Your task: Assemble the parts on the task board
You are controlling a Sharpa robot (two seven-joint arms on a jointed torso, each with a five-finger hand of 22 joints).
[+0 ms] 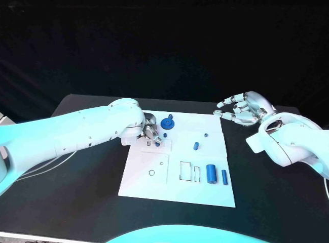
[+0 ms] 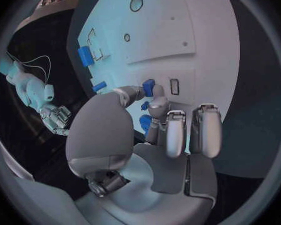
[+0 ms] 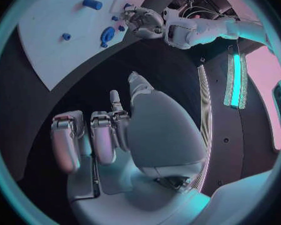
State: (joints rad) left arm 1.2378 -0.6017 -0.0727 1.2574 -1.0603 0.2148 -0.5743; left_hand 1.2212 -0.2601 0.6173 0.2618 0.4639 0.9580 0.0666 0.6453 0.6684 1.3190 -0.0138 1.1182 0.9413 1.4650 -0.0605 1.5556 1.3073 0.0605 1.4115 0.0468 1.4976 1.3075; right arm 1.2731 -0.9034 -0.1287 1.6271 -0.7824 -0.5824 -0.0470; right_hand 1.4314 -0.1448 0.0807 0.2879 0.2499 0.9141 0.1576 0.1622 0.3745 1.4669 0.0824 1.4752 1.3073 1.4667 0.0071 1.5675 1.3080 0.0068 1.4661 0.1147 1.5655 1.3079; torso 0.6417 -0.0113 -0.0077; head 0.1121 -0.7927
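Your left hand (image 1: pixel 150 132) is down over the far left part of the task board (image 1: pixel 164 190). In the left wrist view its thumb and one finger pinch a small blue part (image 2: pixel 148 87) against the white surface, just beside a small rectangular outline; the other fingers (image 2: pixel 176 133) lie side by side, curled and holding nothing.

Your right hand (image 1: pixel 242 112) hovers off the board's far right corner, over the black table (image 1: pixel 84 202). Its fingers are loosely curled and apart, with nothing between them.

On the board you have a round blue gear-like part (image 1: pixel 168 123) near the far edge, just beyond the left hand. Two small blue pegs (image 1: pixel 196 146) lie towards the middle, well apart from either hand. Near the right edge a thick blue cylinder (image 1: pixel 211 173) and a thinner blue rod (image 1: pixel 225 176) lie side by side, next to rectangular outlines drawn on the board. A small ring outline sits on the left half, nearer to you.
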